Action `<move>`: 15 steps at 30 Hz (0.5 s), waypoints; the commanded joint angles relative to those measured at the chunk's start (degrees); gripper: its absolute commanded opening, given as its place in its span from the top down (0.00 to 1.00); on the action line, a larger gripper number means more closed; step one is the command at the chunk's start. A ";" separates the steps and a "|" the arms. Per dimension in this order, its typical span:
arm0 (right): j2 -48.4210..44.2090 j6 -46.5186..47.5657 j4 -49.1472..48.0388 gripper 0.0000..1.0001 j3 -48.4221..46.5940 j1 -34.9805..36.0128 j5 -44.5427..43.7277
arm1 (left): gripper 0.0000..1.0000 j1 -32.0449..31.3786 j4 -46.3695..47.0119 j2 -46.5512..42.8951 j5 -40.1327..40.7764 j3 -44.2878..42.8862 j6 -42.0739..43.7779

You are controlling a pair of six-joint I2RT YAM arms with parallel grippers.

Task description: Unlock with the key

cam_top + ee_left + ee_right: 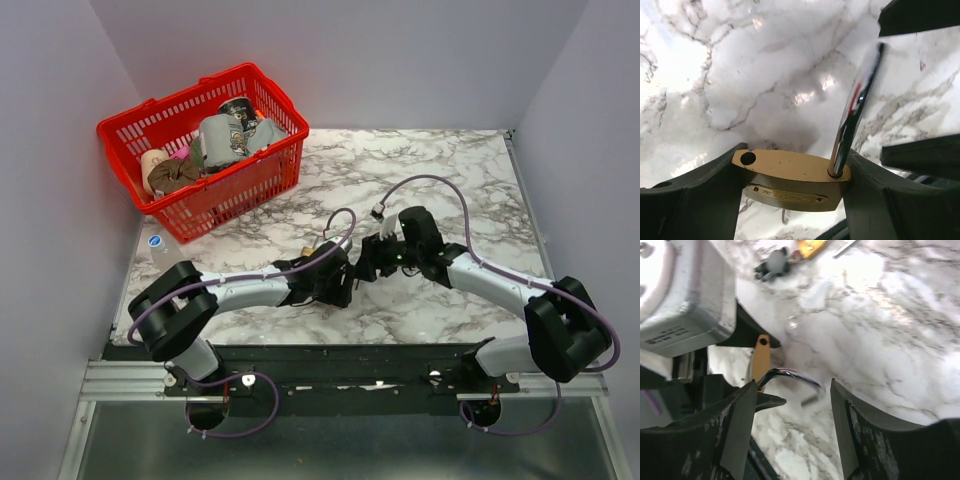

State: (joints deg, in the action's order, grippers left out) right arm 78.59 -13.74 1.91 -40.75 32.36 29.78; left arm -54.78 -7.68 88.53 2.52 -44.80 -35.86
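We found the left gripper (790, 172) clamped on a brass padlock (790, 176), its dark fingers pressed against both short ends of the body. The shackle (856, 107), polished mirror-bright, rose from the right-hand socket and leaned away up and to the right. The other socket was a bare round hole (747, 158), so the lock sat open. The right gripper (794, 390) had its jaws spread wide, with the shackle's curved top between them. The key we could not pin down. In the left wrist view a thin silver sliver (785, 216) showed just under the body, its long axis running downward in that view, away from the shackle. It could be the blade, yet no black head showed and the body hid where it began. The stamped mark on the padlock's face was too small to read. The table (765, 75) was glossy white marble with grey veins. Farther off in the right wrist view, blurred and cut by the top edge, lay a second lock (812, 247), brass too. A dark lump (771, 264) lay just beside it, and we could not tell what it was. At the table's far left corner stood a red plastic lattice basket (235, 195) holding soft items.
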 commanded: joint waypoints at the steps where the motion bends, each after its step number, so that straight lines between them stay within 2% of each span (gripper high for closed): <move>1: -1.42 -2.87 -3.49 0.28 2.25 -0.45 -10.70 | 1.00 -0.15 -2.42 4.79 6.52 -3.80 -3.78; 9: -7.82 -7.69 -2.09 0.25 6.99 -1.07 -21.94 | 1.00 0.12 -9.00 11.92 8.90 -11.79 -5.01; 15: -16.00 -9.73 1.16 0.20 10.07 -1.33 -32.06 | 1.00 1.26 -10.76 15.70 6.62 -15.92 -4.22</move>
State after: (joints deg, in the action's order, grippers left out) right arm 66.94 -21.19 1.30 -32.56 31.40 7.18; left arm -54.43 -13.67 100.44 9.89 -58.70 -39.31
